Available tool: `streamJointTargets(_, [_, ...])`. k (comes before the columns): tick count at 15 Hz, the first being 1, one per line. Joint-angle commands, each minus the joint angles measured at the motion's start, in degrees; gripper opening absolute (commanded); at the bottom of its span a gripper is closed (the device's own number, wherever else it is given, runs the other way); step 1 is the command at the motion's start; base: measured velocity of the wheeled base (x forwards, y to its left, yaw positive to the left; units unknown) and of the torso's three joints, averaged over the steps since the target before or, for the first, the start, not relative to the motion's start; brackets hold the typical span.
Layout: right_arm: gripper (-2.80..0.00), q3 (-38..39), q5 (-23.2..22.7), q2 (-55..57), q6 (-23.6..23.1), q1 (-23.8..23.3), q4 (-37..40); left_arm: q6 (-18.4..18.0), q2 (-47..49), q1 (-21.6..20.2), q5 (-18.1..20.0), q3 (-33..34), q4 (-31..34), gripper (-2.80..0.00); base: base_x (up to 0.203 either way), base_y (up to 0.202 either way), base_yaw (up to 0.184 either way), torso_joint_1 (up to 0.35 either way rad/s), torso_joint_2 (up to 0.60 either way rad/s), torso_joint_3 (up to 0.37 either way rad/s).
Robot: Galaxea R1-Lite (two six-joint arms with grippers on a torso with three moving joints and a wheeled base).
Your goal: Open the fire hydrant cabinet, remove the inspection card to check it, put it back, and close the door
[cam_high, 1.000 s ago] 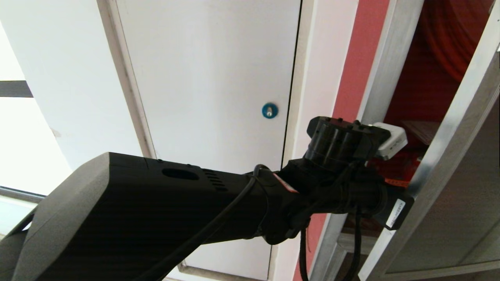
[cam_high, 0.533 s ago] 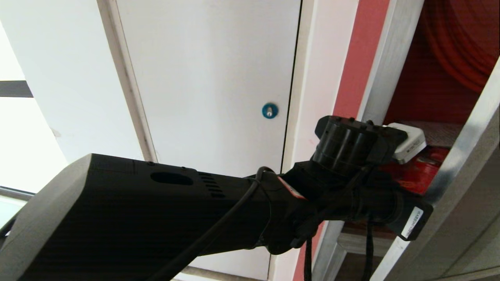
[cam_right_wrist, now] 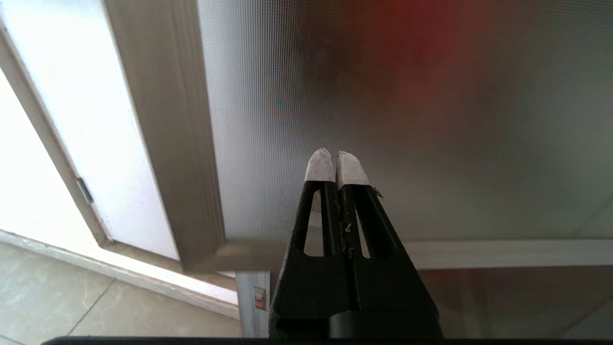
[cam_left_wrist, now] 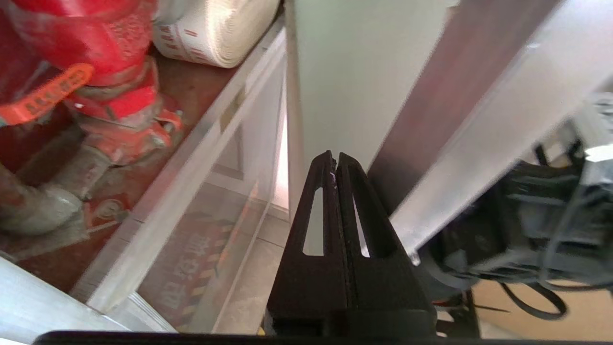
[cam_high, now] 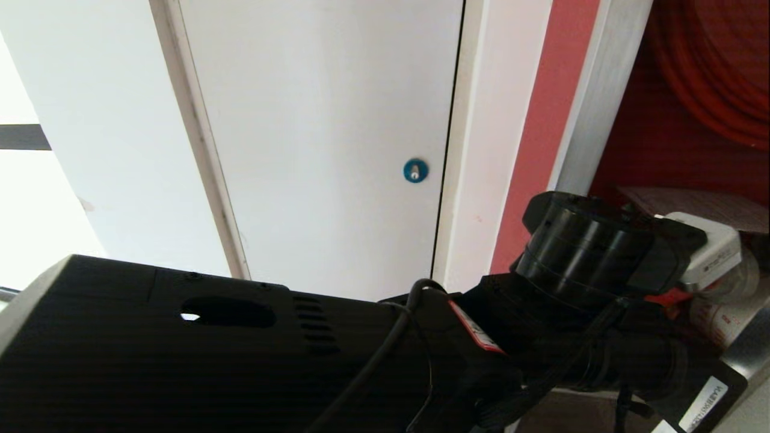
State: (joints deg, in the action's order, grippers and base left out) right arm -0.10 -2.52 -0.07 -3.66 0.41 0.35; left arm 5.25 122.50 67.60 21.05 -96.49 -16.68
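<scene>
The fire hydrant cabinet (cam_high: 592, 96) stands open at the right, showing its red inside. Only the door's silver frame edge (cam_high: 752, 361) shows, low in the right corner. My left arm reaches across to it, and its wrist hides the fingers in the head view. In the left wrist view the left gripper (cam_left_wrist: 334, 155) is shut and empty. It lies close along the inner side of the door frame (cam_left_wrist: 503, 110). My right gripper (cam_right_wrist: 335, 158) is shut with nothing in it and faces a frosted glass panel (cam_right_wrist: 431, 120). I cannot make out the inspection card.
A plain grey-white door with a round blue lock (cam_high: 415, 170) is left of the cabinet. Inside hang a red hose coil (cam_high: 722, 72), a red valve (cam_left_wrist: 110, 72) and a white rolled hose (cam_left_wrist: 215, 33). A lower glass panel (cam_left_wrist: 191, 268) sits below the cabinet sill.
My left arm has swept to the right and lower in the head view. The door has swung further out to the right, uncovering more of the red inside.
</scene>
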Motion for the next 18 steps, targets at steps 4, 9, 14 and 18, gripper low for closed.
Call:
streamJointTargets(4, [-2.80, 0.0, 0.0, 0.0, 0.0, 0.0, 0.0, 0.0, -2.7, 2.1, 0.1, 1.0, 0.1, -2.80, 0.000, 0.000, 0.000, 0.000, 0.00, 0.000])
streamJointTargets(9, [-2.80, 0.0, 0.0, 0.0, 0.0, 0.0, 0.0, 0.1, -2.7, 3.7, 0.1, 1.0, 0.2, -2.80, 0.000, 0.000, 0.000, 0.000, 0.00, 0.000])
streamJointTargets(14, [-2.80, 0.0, 0.0, 0.0, 0.0, 0.0, 0.0, 0.0, -3.0, 4.9, 0.0, 1.9, -0.1, -2.80, 0.000, 0.000, 0.000, 0.000, 0.00, 0.000])
streamJointTargets(18, [-2.80, 0.0, 0.0, 0.0, 0.0, 0.0, 0.0, 0.0, -3.1, 4.8, 0.0, 2.7, 0.0, -2.80, 0.000, 0.000, 0.000, 0.000, 0.00, 0.000])
